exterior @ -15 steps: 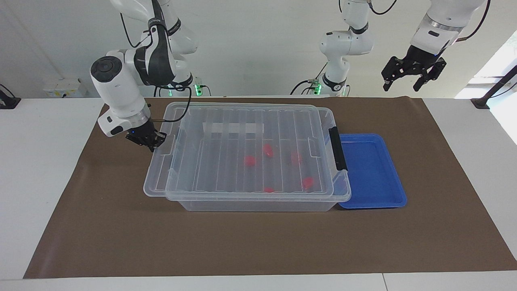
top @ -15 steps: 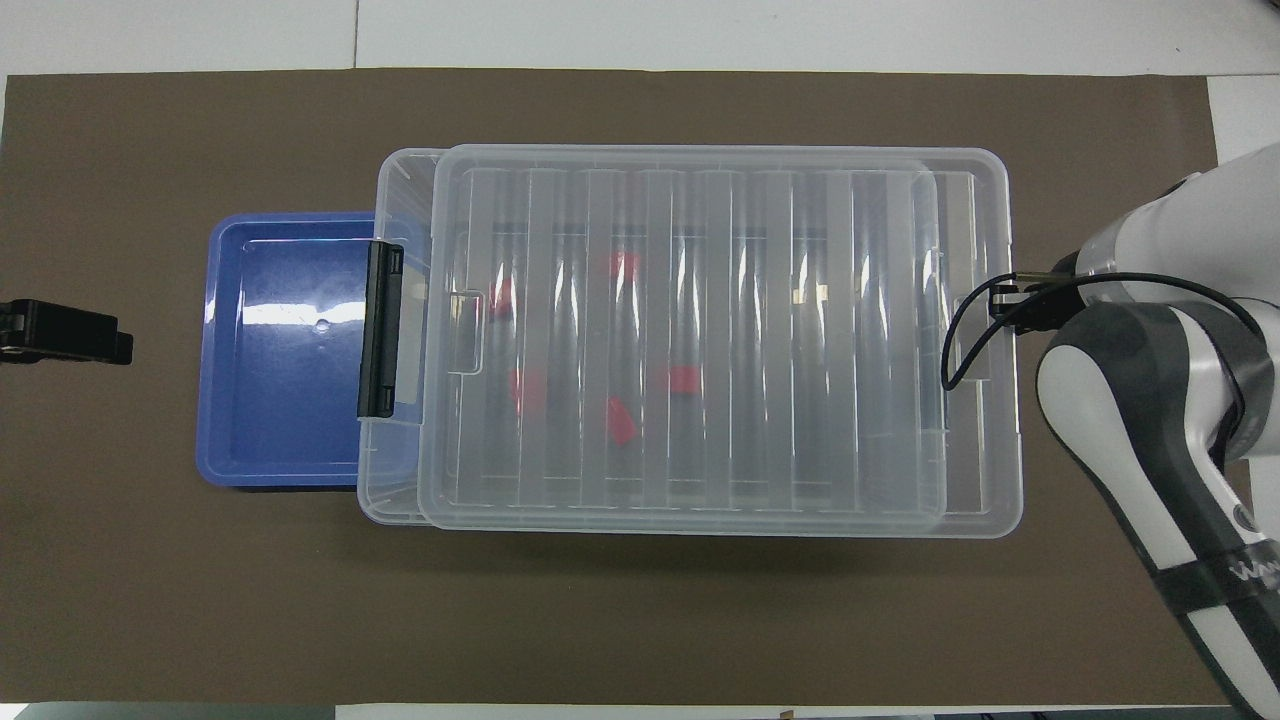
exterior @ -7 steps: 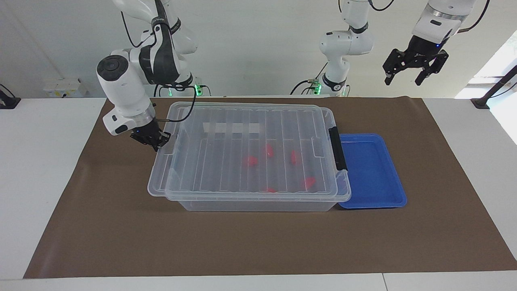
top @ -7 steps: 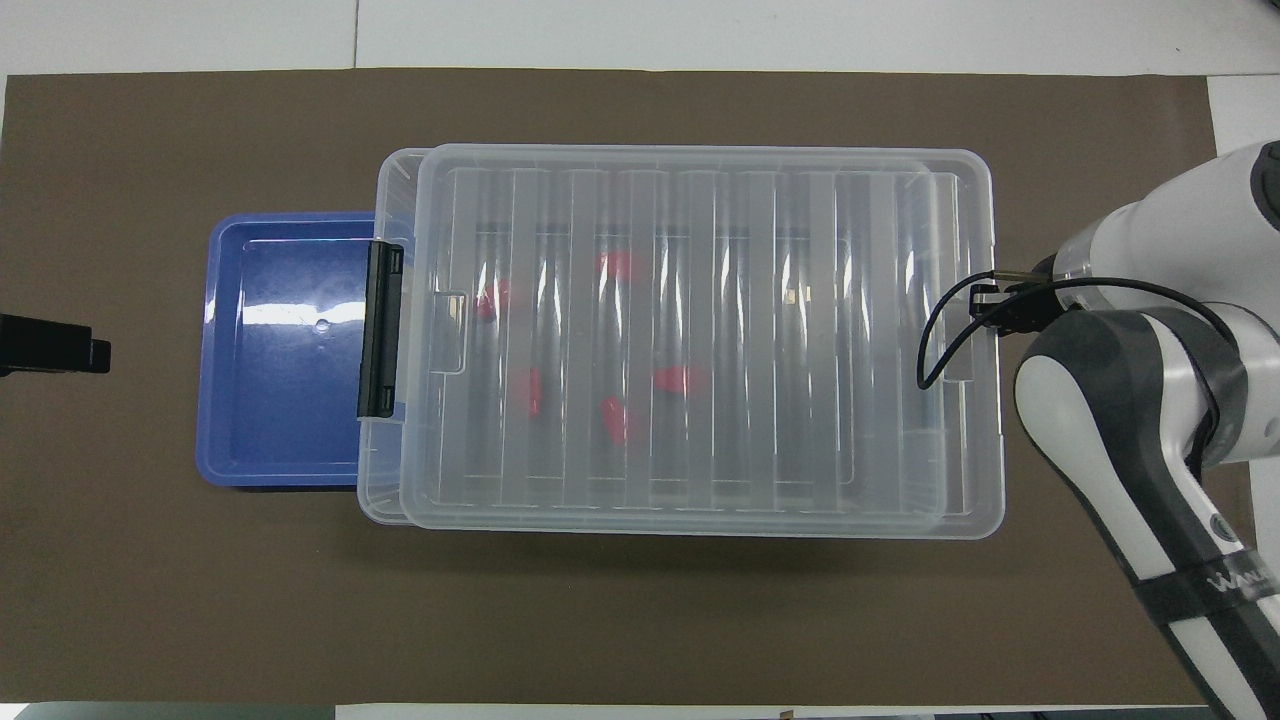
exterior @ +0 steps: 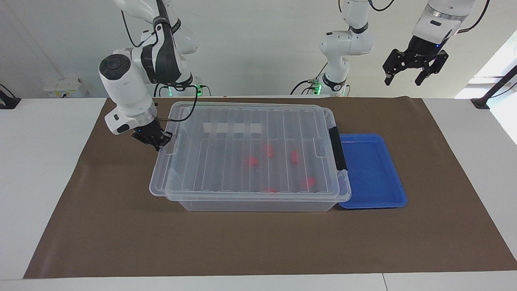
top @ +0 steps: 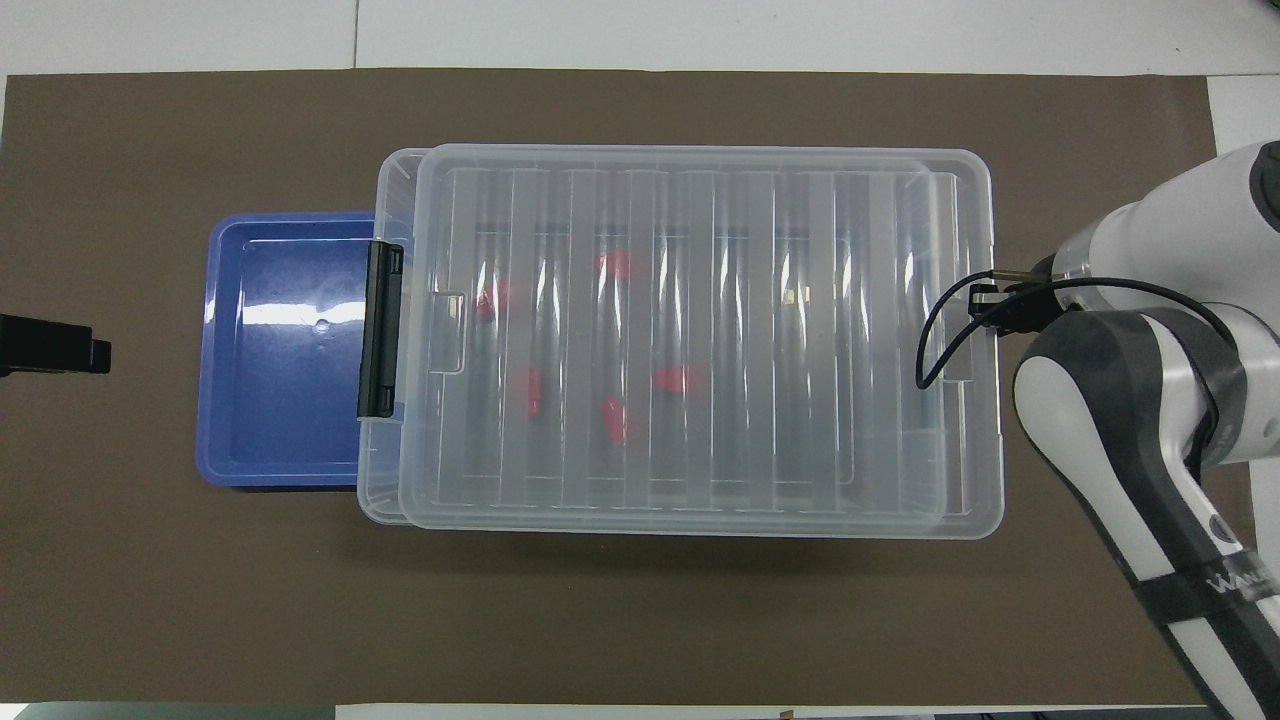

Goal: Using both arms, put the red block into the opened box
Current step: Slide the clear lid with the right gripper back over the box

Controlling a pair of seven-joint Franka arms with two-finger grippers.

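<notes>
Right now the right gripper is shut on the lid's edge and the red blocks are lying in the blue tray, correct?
Not quite. The red blocks lie inside the box, under the lid; the blue tray holds none, as the facing view shows. The right gripper is shut on the lid's edge.

my worktop (exterior: 48,169) is white, with seams between its panels, and a wide brown mat (exterior: 258,238) covers most of it, its edges showing in both views. past the worktop stands a plain pale wall (exterior: 258,44). a white socket box (exterior: 64,87) sits low against that wall toward my right arm's end. toward my left arm's end, bright daylight comes through a window (exterior: 499,68), where a black bracket (exterior: 490,95) sits at the worktop's edge.
</notes>
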